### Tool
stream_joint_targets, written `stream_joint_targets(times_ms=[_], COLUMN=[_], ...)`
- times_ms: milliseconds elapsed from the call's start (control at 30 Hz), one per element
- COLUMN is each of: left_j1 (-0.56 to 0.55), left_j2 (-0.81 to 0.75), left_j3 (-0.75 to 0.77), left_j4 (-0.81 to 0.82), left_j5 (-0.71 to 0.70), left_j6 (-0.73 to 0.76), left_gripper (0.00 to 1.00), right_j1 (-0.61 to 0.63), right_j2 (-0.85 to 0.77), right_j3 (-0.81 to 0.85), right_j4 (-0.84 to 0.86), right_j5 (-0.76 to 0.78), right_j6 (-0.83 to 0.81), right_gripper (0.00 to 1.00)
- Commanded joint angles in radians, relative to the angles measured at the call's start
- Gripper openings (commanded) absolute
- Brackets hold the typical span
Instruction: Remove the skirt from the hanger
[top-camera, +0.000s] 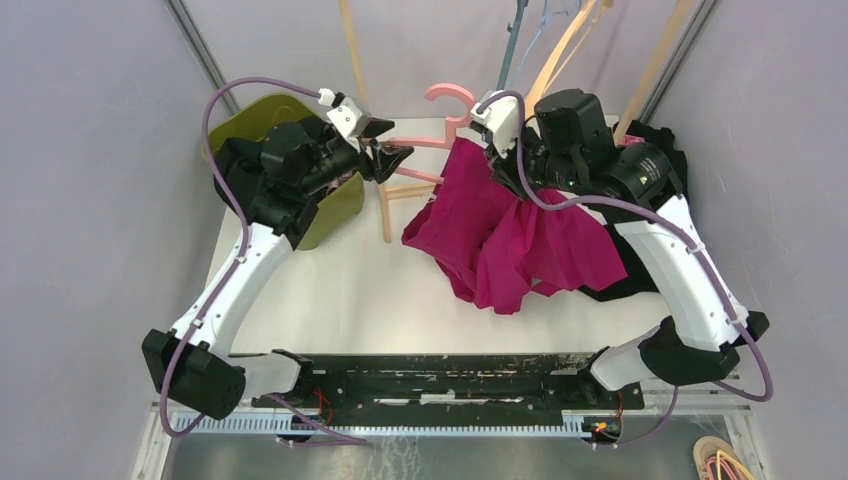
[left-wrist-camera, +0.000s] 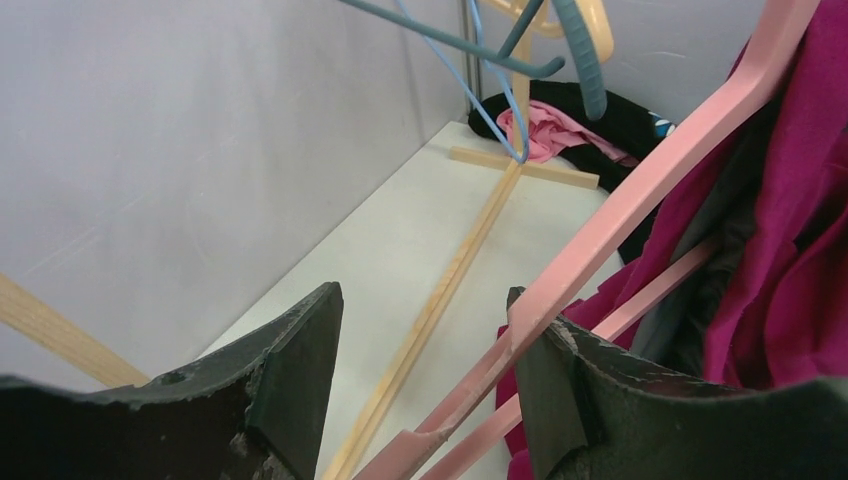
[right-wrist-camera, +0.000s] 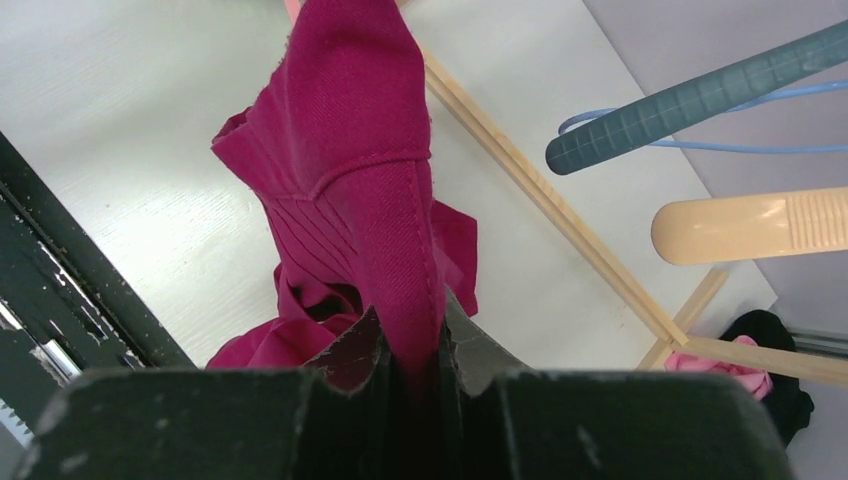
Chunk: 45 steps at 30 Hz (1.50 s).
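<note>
Two arms reach from the near edge over a white surface (top-camera: 350, 290). The magenta skirt (top-camera: 520, 240) hangs over its middle, the hem hanging in the air below the right arm and the waist lifted toward the back. The right jaws are clamped on a fold of the skirt's upper edge, and the wrist view shows the fabric pinched tight between the two fingers. The cloth rises from there to the pink hanger (left-wrist-camera: 640, 195), which sits tilted above the surface. Whether the skirt is still fastened to it cannot be made out.

The left jaws stand well apart around one arm of the hanger. The pink bar runs between the fingers and appears to brush the right one, though the angle is poor. An olive-green bin (top-camera: 255, 115) sits beside the left arm.

A wooden slat (left-wrist-camera: 450, 280) lies along the surface toward the back wall. Black clothing (left-wrist-camera: 620, 115) and a pink garment (left-wrist-camera: 545, 130) are heaped in the far right corner. Above them hang a teal hanger (right-wrist-camera: 700, 95), a blue wire one (right-wrist-camera: 700, 145) and a peach one (right-wrist-camera: 750, 225).
</note>
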Motion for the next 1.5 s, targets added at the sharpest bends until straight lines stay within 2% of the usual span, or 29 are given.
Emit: stream_joint_targets(times_ms=[0, 167, 367, 567, 700, 833, 933, 1000, 1100, 1267, 1367, 1467], left_j1=[-0.021, -0.021, -0.02, -0.017, -0.015, -0.014, -0.015, -0.015, -0.011, -0.012, -0.01, -0.007], left_j2=[-0.037, -0.018, 0.099, 0.196, 0.201, 0.146, 0.062, 0.015, -0.024, -0.048, -0.034, 0.009], left_j3=[-0.033, 0.004, 0.16, 0.306, 0.356, 0.346, 0.267, 0.197, 0.171, 0.204, 0.23, 0.294], left_j4=[-0.055, -0.056, -0.006, 0.006, -0.038, -0.147, -0.209, -0.257, -0.356, -0.464, -0.47, -0.454], left_j5=[0.049, -0.039, -0.083, -0.036, 0.077, 0.247, 0.304, 0.287, 0.257, 0.198, 0.149, 0.159], left_j6=[0.057, 0.111, 0.141, 0.134, 0.13, 0.133, 0.154, 0.198, 0.278, 0.37, 0.401, 0.401], left_gripper=[0.66, 0.7, 0.76, 0.76, 0.76, 0.76, 0.76, 0.79, 0.81, 0.84, 0.83, 0.84], right_j1=[-0.014, -0.013, -0.011, -0.009, -0.008, -0.009, -0.009, -0.008, -0.009, -0.009, -0.009, -0.009], right_j2=[0.001, -0.004, -0.008, -0.044, -0.056, -0.049, -0.042, -0.037, -0.031, -0.03, -0.03, -0.031], right_j3=[0.104, 0.096, 0.084, 0.029, -0.01, -0.021, -0.018, -0.017, -0.021, -0.046, -0.063, -0.081], right_j4=[0.31, 0.308, 0.292, 0.291, 0.292, 0.306, 0.312, 0.312, 0.313, 0.317, 0.315, 0.318], right_j5=[0.071, 0.049, -0.03, -0.035, -0.005, 0.034, 0.054, 0.055, 0.052, 0.04, 0.024, 0.005], right_j6=[0.076, 0.085, 0.131, 0.132, 0.117, 0.103, 0.094, 0.092, 0.095, 0.098, 0.102, 0.12], right_gripper=[0.01, 0.01, 0.01, 0.01, 0.01, 0.01, 0.01, 0.01, 0.01, 0.01, 0.01, 0.01])
